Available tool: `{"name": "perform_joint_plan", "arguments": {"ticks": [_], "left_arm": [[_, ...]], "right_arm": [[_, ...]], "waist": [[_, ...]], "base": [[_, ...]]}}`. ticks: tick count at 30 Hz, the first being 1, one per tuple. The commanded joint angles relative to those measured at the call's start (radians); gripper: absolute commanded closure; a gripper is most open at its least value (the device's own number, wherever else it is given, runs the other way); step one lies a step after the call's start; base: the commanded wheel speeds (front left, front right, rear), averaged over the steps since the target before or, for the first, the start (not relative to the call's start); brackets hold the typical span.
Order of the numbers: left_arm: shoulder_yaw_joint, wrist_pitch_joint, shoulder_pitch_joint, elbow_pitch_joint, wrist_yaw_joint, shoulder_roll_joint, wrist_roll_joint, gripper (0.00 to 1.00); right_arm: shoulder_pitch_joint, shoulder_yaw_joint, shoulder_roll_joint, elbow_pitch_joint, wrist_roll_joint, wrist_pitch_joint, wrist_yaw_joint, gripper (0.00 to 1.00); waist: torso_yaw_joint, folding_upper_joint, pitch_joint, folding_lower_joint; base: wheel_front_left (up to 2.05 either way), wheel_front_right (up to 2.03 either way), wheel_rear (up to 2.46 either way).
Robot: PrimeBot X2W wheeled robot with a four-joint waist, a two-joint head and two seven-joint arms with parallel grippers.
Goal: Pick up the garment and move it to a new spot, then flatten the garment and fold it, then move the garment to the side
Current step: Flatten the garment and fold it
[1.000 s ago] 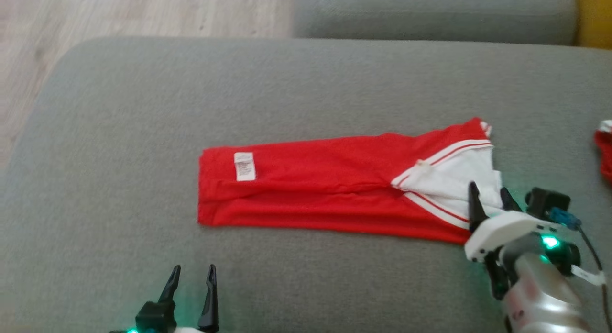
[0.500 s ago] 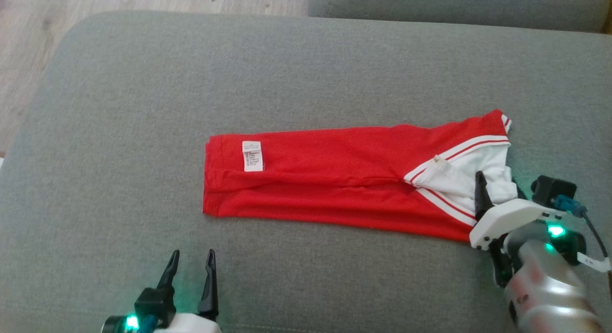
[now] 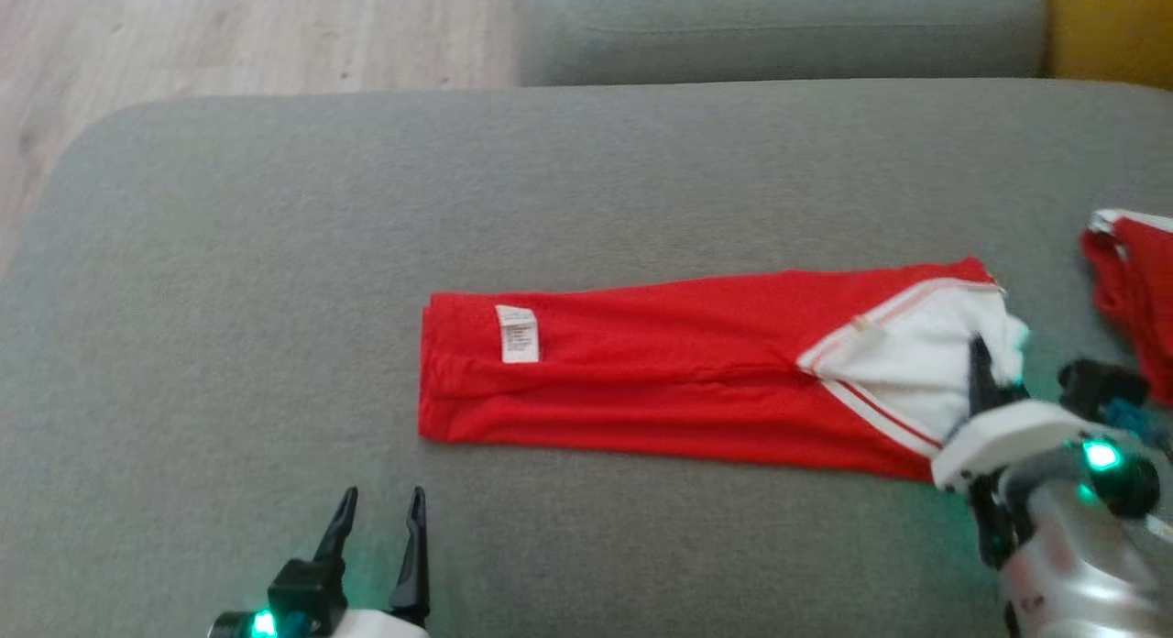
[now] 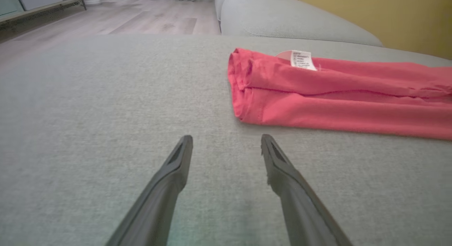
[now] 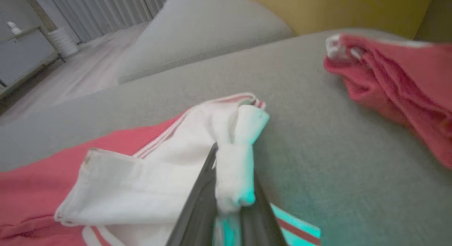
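Nearest the robot, the left pincer (image 3: 383, 497) hovers low over the grey sofa seat (image 3: 229, 253). Its two dark fingers are spread moderately apart and nothing is between them. In the left wrist view the left pincer (image 4: 226, 138) has bare cushion fabric under and ahead of it.

Just beyond this pincer and to its right lies the garment (image 3: 660, 372). It is red, folded lengthways into a long flat band, and its near left corner (image 4: 243, 115) is close to the fingertips without touching them. A small white care label (image 3: 519, 333) is sewn near that end, on the garment's far layer. The label (image 4: 302, 59) carries several lines of dark print, too small to read. No brand mark can be made out.

The right pincer (image 3: 994, 363) sits at the garment's other end. Its fingers are pinched together on a bunched fold of the white panel (image 3: 903, 363), which is edged with red-and-white stripes. In the right wrist view the white cloth wraps over the right pincer (image 5: 233, 161) and hides one fingertip.

Farther off to this pincer's right, well apart from it, a second red cloth (image 5: 399, 83) lies crumpled on the seat. Beyond that are a grey back cushion (image 3: 779, 24), pale wooden floor (image 3: 229, 33) and a yellow cushion (image 3: 1109, 24).
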Motion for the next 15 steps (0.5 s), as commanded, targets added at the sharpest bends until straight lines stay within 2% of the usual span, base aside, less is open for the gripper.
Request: {"name": "perform_joint_plan", "arguments": {"ticks": [1, 7, 15], "left_arm": [[0.023, -0.01, -0.014, -0.031, -0.004, 0.0, 0.0, 0.0], [-0.001, -0.01, -0.015, -0.022, -0.007, 0.0, -0.014, 0.0], [-0.028, -0.01, -0.021, -0.014, -0.011, 0.0, -0.008, 0.0]], "right_arm": [[-0.038, 0.037, 0.013, -0.051, 0.0, -0.011, 0.003, 1.0], [-0.044, 0.193, 0.073, -0.233, 0.087, -0.011, 0.003, 1.0], [-0.018, 0.507, 0.088, -0.327, 0.315, -0.003, 0.003, 1.0]], "waist": [[-0.014, 0.0, -0.01, 0.0001], [0.012, 0.0, -0.025, 0.0001], [0.156, 0.0, -0.015, 0.0001]], "base": [[0.0, 0.0, 0.0], [0.0, 0.0, 0.0], [0.0, 0.0, 0.0]]}}
